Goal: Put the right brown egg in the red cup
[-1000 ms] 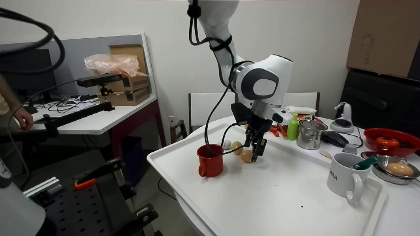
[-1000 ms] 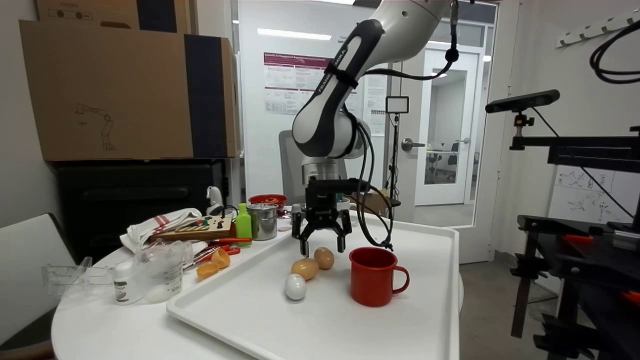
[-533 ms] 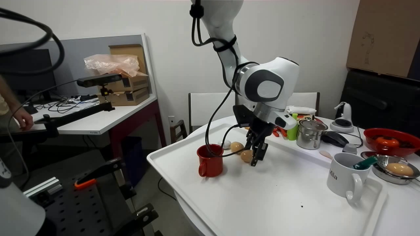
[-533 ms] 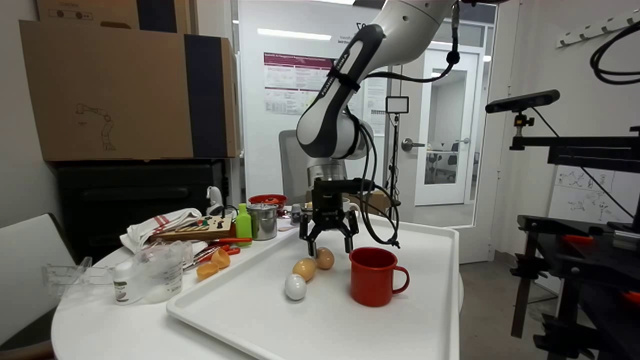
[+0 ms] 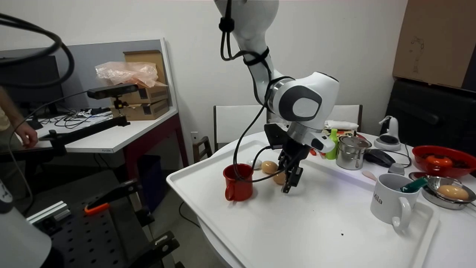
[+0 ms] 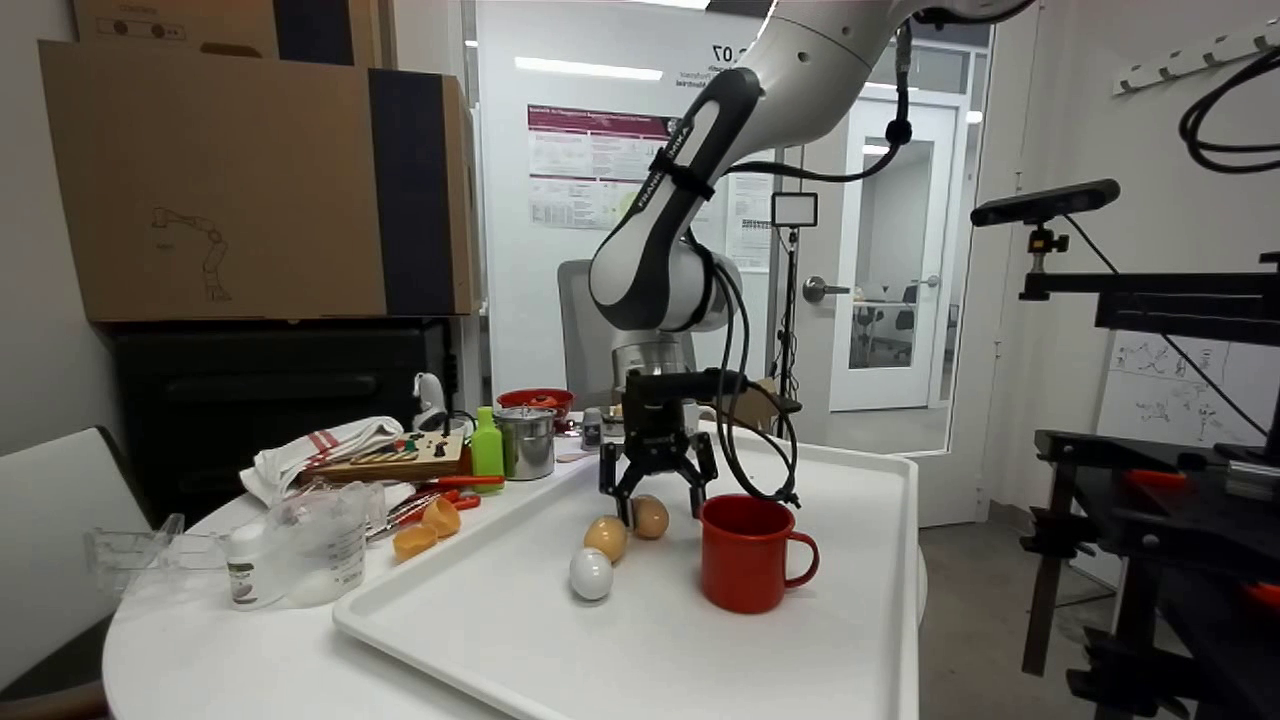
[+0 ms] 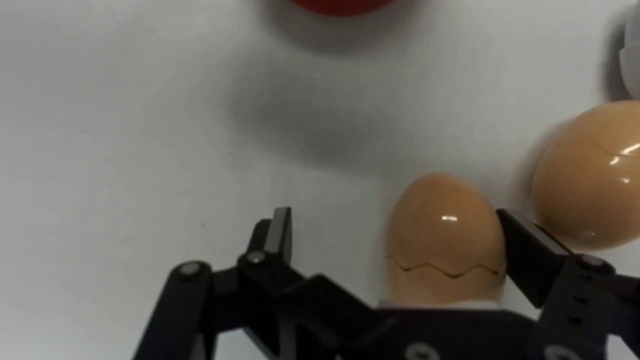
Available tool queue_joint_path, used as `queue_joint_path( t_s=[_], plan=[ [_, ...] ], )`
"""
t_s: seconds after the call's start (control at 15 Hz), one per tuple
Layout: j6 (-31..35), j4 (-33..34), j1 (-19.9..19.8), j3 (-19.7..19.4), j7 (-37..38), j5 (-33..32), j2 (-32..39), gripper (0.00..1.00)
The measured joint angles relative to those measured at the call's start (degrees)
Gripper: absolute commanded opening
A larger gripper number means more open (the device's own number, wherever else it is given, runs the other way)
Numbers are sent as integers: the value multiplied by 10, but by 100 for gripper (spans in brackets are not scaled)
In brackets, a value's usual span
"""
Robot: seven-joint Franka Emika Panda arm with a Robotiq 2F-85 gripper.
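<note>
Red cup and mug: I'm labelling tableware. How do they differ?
The red cup is plain red where seen; the mug is white with dark lettering. The red cup stands near the right egg; the mug stands apart, near a corner of the tray. Both are upright on the tray, one handle each.

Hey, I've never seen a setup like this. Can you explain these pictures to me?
That's a robot arm with a two-fingered gripper. Two pictures are taken from places around it, the close-up from its wrist. On the white tray are a red cup, a white mug, a white egg, a brown egg outside the gripper's fingers and another brown egg between them. Nothing is held: the gripper is open, and the close-up shows one finger clear of that egg.
</note>
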Motion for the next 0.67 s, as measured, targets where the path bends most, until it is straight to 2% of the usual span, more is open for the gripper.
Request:
queue_joint_path(
  t_s=[0.27, 0.33, 0.47, 0.67],
  plan=[
    [-2, 13, 2, -6, 0, -1, 8, 100],
    [-3, 17, 3, -7, 0, -1, 9, 84],
    [-4, 22, 4, -9, 0, -2, 12, 72],
    [-6, 27, 5, -11, 0, -2, 13, 69]
  ],
)
